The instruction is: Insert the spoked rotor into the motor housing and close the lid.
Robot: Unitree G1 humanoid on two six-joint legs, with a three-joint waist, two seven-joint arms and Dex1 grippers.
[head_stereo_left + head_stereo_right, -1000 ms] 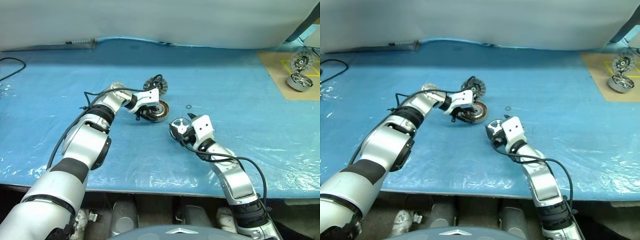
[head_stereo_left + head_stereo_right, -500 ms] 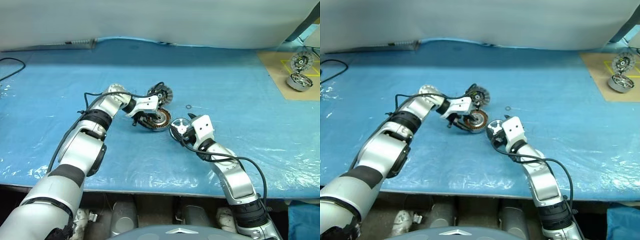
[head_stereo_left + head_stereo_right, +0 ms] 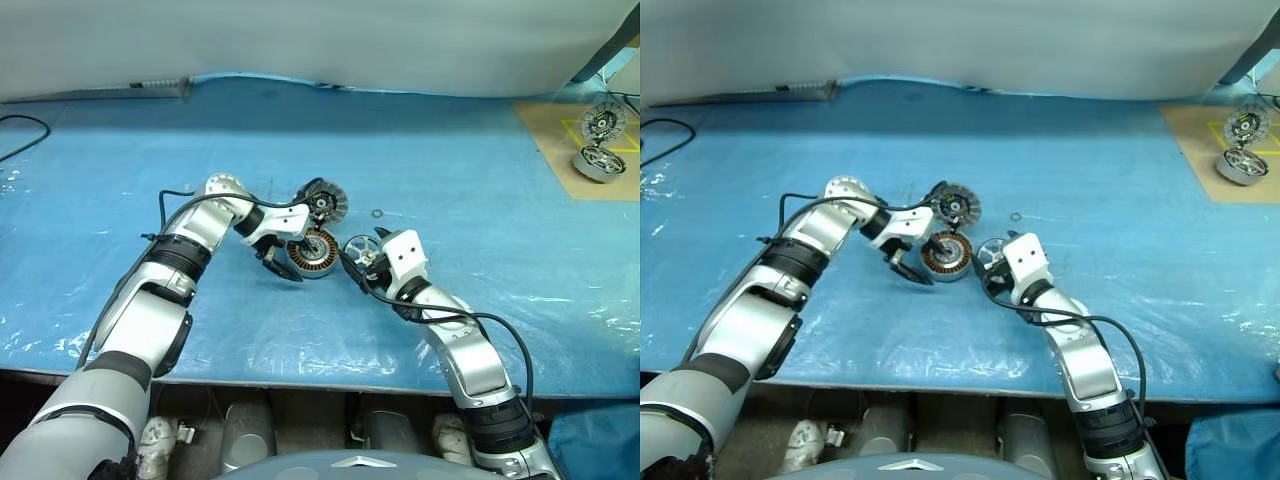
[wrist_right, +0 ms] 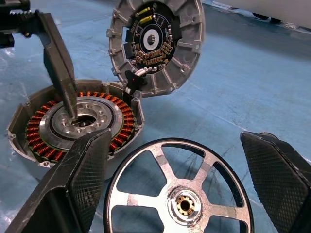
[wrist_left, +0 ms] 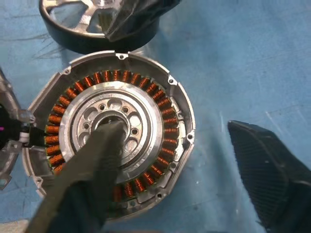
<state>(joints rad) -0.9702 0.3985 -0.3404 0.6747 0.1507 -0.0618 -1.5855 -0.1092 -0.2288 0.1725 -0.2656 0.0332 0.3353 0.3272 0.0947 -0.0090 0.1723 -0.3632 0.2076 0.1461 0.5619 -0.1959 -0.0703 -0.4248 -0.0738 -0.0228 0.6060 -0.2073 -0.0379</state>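
The motor housing (image 3: 308,252) lies flat on the blue sheet, its copper windings facing up. The lid (image 3: 322,203) stands tilted on edge just behind it, joined to it by wires, with its circuit side showing (image 4: 155,43). The spoked rotor (image 4: 177,189) lies flat right beside the housing. My right gripper (image 4: 176,137) is open, with one finger on each side of the rotor. My left gripper (image 5: 172,127) is open over the housing (image 5: 121,131). One of its fingers (image 5: 104,145) reaches to the silver centre, and the other stands clear outside the rim.
A small ring (image 3: 377,213) lies on the sheet behind the rotor. A brown board at the back right carries another motor's parts (image 3: 598,162). A black cable (image 3: 25,128) loops at the far left. The table's front edge runs close below both arms.
My left gripper pulled the housing nearer, up beside the rotor, and the lid came along. Its fingers then spread apart. The right arm and the rotor have not moved.
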